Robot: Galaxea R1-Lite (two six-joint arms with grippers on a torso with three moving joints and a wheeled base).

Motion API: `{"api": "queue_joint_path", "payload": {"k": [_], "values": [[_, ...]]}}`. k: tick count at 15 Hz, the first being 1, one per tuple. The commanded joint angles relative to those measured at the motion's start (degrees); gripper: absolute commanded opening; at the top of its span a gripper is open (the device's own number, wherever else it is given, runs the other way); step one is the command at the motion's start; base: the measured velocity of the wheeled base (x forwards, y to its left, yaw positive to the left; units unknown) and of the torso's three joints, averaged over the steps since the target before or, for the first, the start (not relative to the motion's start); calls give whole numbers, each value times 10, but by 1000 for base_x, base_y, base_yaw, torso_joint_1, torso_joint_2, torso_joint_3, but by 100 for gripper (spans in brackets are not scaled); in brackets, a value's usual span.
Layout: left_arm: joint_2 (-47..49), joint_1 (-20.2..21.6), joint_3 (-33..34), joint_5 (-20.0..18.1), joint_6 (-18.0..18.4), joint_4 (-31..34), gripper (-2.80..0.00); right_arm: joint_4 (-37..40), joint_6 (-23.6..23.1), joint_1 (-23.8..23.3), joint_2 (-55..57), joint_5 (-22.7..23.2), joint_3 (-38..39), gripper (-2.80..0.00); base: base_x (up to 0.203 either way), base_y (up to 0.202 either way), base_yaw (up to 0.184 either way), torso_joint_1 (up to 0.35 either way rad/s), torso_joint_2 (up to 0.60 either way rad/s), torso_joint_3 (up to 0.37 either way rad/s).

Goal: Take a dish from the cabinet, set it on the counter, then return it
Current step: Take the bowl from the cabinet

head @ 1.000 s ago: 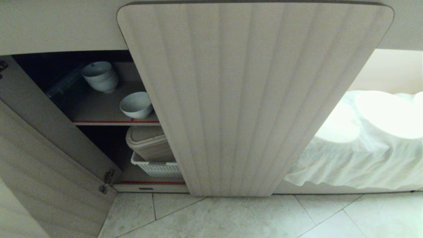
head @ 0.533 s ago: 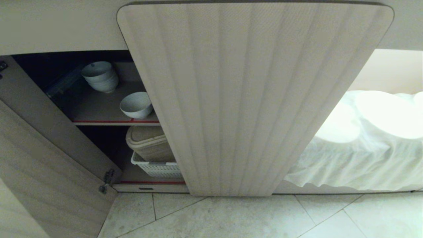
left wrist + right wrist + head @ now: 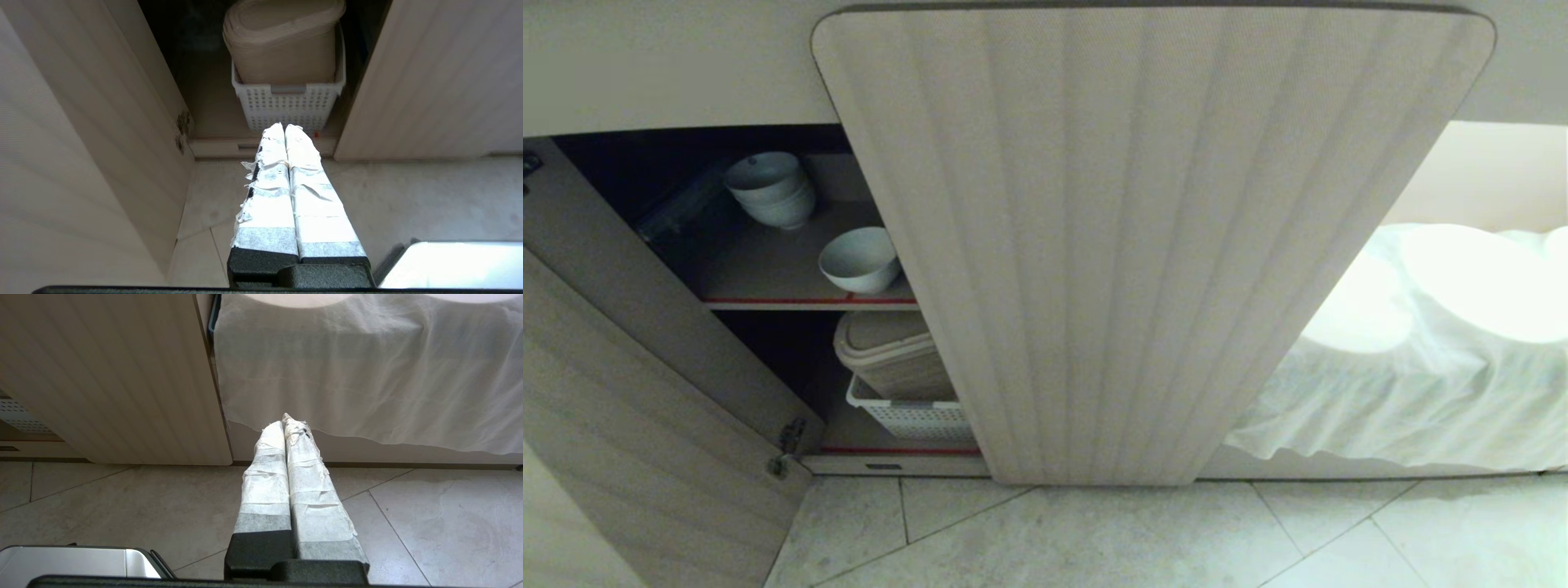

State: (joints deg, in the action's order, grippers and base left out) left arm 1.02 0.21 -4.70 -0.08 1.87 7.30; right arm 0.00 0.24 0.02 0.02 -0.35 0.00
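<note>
The dish (image 3: 859, 259), a small white bowl, sits alone near the front edge of the cabinet's upper shelf (image 3: 768, 300), which is edged in red tape. The cabinet's left door (image 3: 645, 425) stands open and its right fluted door (image 3: 1143, 245) covers the middle of the head view. Neither arm shows in the head view. My left gripper (image 3: 284, 127) is shut and empty, low over the floor in front of the open cabinet's bottom shelf. My right gripper (image 3: 284, 420) is shut and empty, facing the white cloth beside the door. The counter is out of view.
A stack of white bowls (image 3: 769, 189) stands further back on the upper shelf. On the bottom shelf a beige lidded bin (image 3: 890, 353) sits in a white perforated basket (image 3: 288, 106). A white cloth (image 3: 1413, 384) drapes the opening at right. Tiled floor (image 3: 1094, 539) lies in front.
</note>
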Motion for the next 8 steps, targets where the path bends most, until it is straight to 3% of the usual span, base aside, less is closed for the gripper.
{"api": "queue_joint_path", "payload": {"k": [1,8], "values": [[32,0,-18,-1,-1,8,-280,0,0,0,0,0,0,-280,0,0,0,0,0,0],[138,2,-63,4,-25,10,-280,0,0,0,0,0,0,-280,0,0,0,0,0,0]]}}
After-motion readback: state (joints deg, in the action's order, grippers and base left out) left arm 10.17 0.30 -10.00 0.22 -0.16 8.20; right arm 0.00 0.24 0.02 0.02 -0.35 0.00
